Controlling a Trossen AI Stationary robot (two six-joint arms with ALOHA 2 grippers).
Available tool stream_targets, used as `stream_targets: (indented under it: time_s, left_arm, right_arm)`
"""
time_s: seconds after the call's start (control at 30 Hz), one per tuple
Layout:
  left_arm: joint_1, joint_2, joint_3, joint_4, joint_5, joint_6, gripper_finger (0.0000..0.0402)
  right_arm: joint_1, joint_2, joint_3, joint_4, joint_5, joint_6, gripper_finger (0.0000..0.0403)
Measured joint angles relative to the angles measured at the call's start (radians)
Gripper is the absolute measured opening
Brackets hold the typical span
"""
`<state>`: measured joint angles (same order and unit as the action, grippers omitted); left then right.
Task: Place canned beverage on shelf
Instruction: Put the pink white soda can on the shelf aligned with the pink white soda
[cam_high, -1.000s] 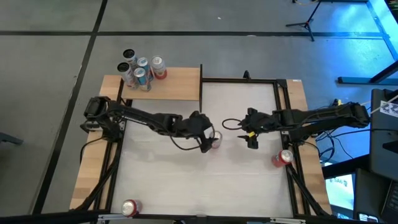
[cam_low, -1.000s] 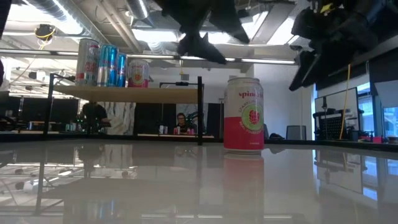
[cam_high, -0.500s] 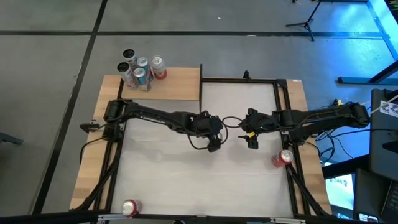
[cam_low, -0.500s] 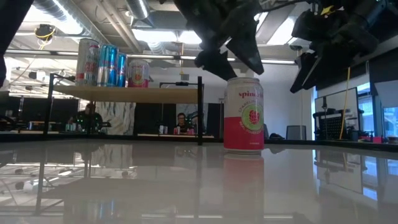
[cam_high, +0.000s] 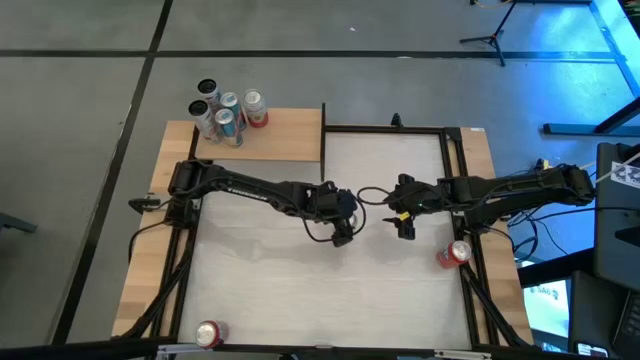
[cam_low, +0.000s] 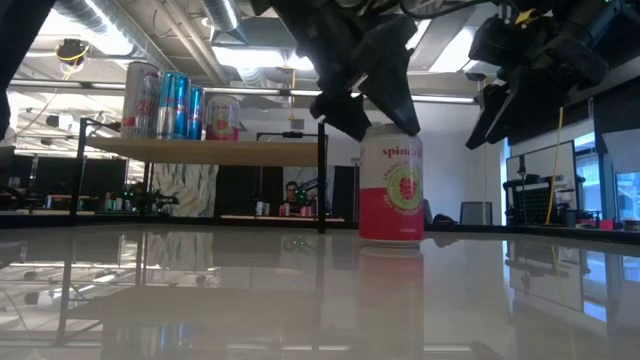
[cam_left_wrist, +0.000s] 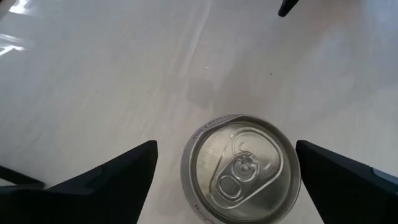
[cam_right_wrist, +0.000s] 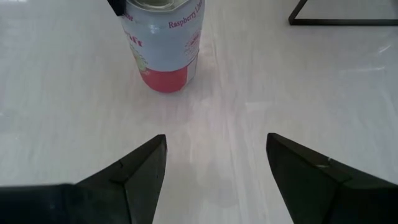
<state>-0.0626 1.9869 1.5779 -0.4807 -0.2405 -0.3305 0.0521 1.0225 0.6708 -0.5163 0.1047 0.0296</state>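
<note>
Shelf (cam_high: 285, 135) (five cans (cam_high: 228, 112)) — left end effector (cam_low: 368, 112) open

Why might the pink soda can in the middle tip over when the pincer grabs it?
The pink can stands upright, tall on a narrow base, so an off-centre nudge would probably tip it. Its round sides look smooth, so it may slip, and once down it would likely roll. The open left pincer straddles its top unevenly, which should not help.
</note>
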Motion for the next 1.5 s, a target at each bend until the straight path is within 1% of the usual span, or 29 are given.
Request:
stream_targets:
  time_s: [0.13, 0.27, 0.43, 0.53, 0.73, 0.83, 0.93, 1.03, 1.17, 1.33, 1.5]
  left_arm:
    - [0.001, 0.012, -0.015, 0.019, 0.002, 0.001, 0.0367]
    - [0.002, 0.028, -0.015, 0.054, 0.031, 0.02, 0.0367]
    - [0.002, 0.054, -0.017, 0.035, 0.015, 0.031, 0.0364]
    - [0.002, 0.051, -0.016, 0.045, 0.016, 0.05, 0.0344]
    - [0.002, 0.049, -0.015, 0.051, 0.023, 0.097, 0.0274]
    - [0.001, 0.046, -0.013, 0.045, 0.027, 0.117, 0.0273]
    - [-0.009, 0.027, 0.0, -0.022, 0.019, 0.144, 0.0273]
    - [-0.024, -0.016, 0.032, -0.097, -0.017, 0.155, 0.0273]
    - [-0.046, -0.11, 0.06, -0.219, -0.084, 0.147, 0.0273]
    - [-0.068, -0.236, 0.061, -0.379, -0.129, 0.116, 0.0274]
    - [-0.081, -0.343, 0.061, -0.527, -0.226, 0.099, 0.0282]
  right_arm:
    - [0.0, 0.0, 0.0, 0.004, 0.0, 0.0, 0.0271]
    - [0.0, 0.0, 0.0, 0.01, 0.0, 0.0, 0.0271]
    - [0.0, 0.0, 0.0, 0.014, 0.0, 0.0, 0.0271]
    - [0.0, 0.0, -0.002, 0.019, 0.0, 0.0, 0.0271]
    - [0.0, 0.0, -0.023, 0.044, 0.0, -0.008, 0.0271]
    - [0.0, 0.0, -0.023, 0.045, 0.0, -0.008, 0.0271]
    - [0.0, 0.0, -0.023, 0.044, 0.0, -0.009, 0.0271]
    - [0.0, 0.0, -0.023, 0.043, 0.0, -0.009, 0.0271]
    - [0.0, 0.0, -0.023, 0.043, 0.0, -0.009, 0.0271]
    - [0.0, 0.0, -0.023, 0.044, 0.0, -0.007, 0.0271]
    - [0.0, 0.0, -0.024, 0.051, 0.0, -0.006, 0.0271]
